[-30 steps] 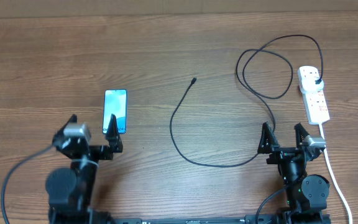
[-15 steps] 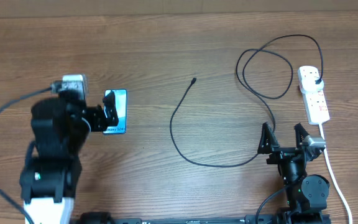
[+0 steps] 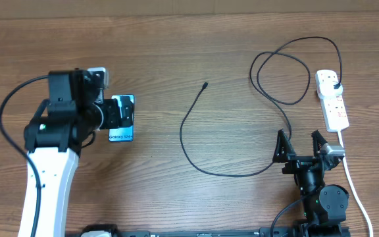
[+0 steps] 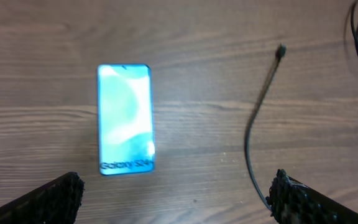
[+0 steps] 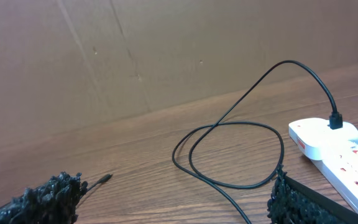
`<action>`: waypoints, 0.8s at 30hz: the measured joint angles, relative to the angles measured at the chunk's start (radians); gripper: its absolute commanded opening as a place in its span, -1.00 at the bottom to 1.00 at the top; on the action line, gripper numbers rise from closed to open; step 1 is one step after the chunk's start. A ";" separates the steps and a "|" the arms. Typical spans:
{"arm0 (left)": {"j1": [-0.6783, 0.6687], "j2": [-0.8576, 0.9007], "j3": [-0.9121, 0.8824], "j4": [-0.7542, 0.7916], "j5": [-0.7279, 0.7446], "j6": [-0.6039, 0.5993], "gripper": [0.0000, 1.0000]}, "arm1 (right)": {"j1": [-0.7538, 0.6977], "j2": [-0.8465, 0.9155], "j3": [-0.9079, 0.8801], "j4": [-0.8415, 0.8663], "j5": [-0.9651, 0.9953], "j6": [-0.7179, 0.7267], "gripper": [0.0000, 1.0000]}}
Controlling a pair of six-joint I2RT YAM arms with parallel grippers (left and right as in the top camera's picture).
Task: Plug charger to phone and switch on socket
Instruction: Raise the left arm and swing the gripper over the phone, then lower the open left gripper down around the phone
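Note:
The phone point(image 3: 126, 135) lies face up on the wooden table at the left, its light blue screen lit, and also shows in the left wrist view point(image 4: 125, 118). My left gripper point(image 3: 112, 113) hovers over its left side, open and empty point(image 4: 176, 200). The charger cable point(image 3: 183, 135) curves across the middle, with its connector tip point(image 3: 205, 85) lying loose, also seen in the left wrist view point(image 4: 280, 50). Its black plug point(image 3: 335, 85) sits in the white socket strip point(image 3: 334, 108). My right gripper point(image 3: 301, 146) rests open and empty at the front right point(image 5: 173, 205), with the cable point(image 5: 229, 124) ahead of it.
The strip's white cord point(image 3: 354, 187) runs down the right side past my right arm's base. The cable makes a loop point(image 3: 281, 72) left of the strip. A brown wall point(image 5: 166, 50) stands behind the table's far edge.
My left arm has lifted from its front rest spot and swung forward, so its gripper now hangs over the phone. The right arm, cable and strip have not moved.

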 measured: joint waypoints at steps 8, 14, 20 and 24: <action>0.000 0.156 0.000 -0.007 0.038 0.000 1.00 | 0.000 0.000 0.000 0.000 0.000 0.000 0.99; -0.002 0.290 0.002 -0.022 -0.051 -0.002 1.00 | 0.000 0.000 0.000 0.000 0.000 0.000 1.00; -0.002 0.395 0.049 -0.034 -0.146 0.000 0.99 | 0.000 0.000 0.000 0.000 0.000 0.000 1.00; -0.002 0.463 0.106 -0.040 -0.170 0.016 1.00 | 0.000 0.000 0.000 0.000 0.000 0.000 1.00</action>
